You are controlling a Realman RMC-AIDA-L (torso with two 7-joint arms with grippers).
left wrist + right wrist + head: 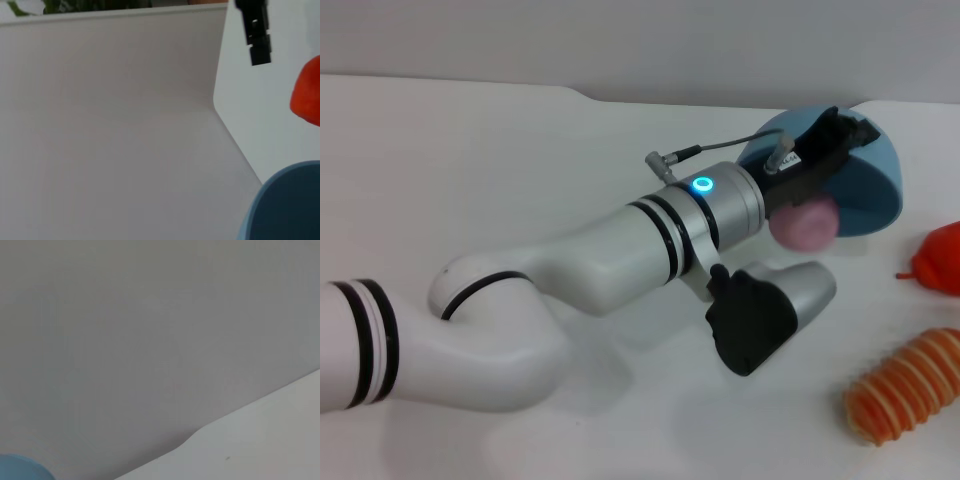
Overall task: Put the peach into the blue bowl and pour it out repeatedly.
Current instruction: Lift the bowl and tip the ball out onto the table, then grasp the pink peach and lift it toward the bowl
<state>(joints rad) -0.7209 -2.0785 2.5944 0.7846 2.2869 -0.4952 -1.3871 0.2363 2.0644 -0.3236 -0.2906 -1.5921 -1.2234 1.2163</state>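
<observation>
The blue bowl (868, 182) is tipped on its side at the back right of the white table, its open side facing me. My left gripper (835, 140) reaches in from the left and is shut on the bowl's rim. The pink peach (806, 223) lies just below the gripper at the bowl's lower edge, outside the bowl and partly hidden by the wrist. In the left wrist view a part of the blue bowl (287, 205) fills the corner. A sliver of the blue bowl (17, 467) also shows in the right wrist view. The right gripper does not show.
A red fruit with a stem (940, 258) lies at the right edge, also seen as the red fruit (307, 90). An orange ribbed toy (905, 388) lies near the front right. A black piece of hardware (256, 35) hangs over the table. The wall stands close behind the table's rear edge (620, 103).
</observation>
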